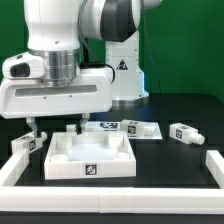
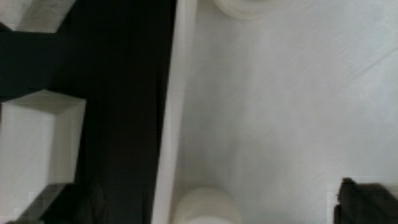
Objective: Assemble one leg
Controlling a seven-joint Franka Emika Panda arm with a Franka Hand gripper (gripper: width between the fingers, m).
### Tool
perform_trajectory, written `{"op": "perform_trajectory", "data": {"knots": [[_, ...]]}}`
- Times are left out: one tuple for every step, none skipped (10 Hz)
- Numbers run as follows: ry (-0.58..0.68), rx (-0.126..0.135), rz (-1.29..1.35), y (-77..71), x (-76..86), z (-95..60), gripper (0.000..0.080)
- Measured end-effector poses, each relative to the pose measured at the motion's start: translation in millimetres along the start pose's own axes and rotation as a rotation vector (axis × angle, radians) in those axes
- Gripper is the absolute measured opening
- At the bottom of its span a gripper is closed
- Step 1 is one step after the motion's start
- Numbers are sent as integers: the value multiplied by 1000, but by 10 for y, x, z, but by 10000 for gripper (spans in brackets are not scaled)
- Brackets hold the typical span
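Observation:
The large square white tray [image 1: 62, 158] lies at the front middle of the black table. My gripper [image 1: 56, 128] is open and empty, low over the tray's corner on the exterior view's left. One finger [image 1: 32, 128] is outside the wall and the other is over the inside. In the wrist view the gripper [image 2: 205, 205] straddles the tray's rim [image 2: 173, 110]; a dark fingertip [image 2: 370, 200] shows at the edge. One leg [image 1: 25, 143], a small white tagged block, lies just outside that corner. Another leg [image 1: 186, 133] lies at the right, and a third [image 1: 143, 129] behind the tray.
The marker board [image 1: 108, 124] lies behind the tray near the arm's white base [image 1: 125, 75]. White border rails run along the front left [image 1: 15, 172] and front right [image 1: 214, 166]. A white block [image 2: 36, 120] lies on the black table beside the rim in the wrist view.

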State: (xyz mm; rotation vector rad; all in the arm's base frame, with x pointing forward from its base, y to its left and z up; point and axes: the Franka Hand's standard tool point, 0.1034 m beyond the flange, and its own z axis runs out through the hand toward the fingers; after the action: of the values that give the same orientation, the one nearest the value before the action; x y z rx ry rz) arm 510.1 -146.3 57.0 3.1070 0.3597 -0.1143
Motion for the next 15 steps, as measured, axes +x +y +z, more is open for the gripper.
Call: {"op": "perform_trajectory", "data": {"knots": [[9,-6,-1,30,-1,46,649],[25,-20,12,109,-16,205,649],[28,-23,26,127,-38,349,649],[26,-24,16,120,-50,426,649],[23,-23,6,121,-59,447,649],[24,-23,4,116,-50,439,649],[23,-23,4,114,-53,444,541],[23,-23,4,113,-53,445,541],[23,-23,4,113,-53,445,358],[23,-23,4,113,-53,445,222],[23,-23,4,113,-53,445,222],[25,-23,29,97,-36,433,64],[33,-25,113,24,30,388,56],[38,-23,194,-96,119,355,56],[47,-20,291,-300,238,317,56]]}}
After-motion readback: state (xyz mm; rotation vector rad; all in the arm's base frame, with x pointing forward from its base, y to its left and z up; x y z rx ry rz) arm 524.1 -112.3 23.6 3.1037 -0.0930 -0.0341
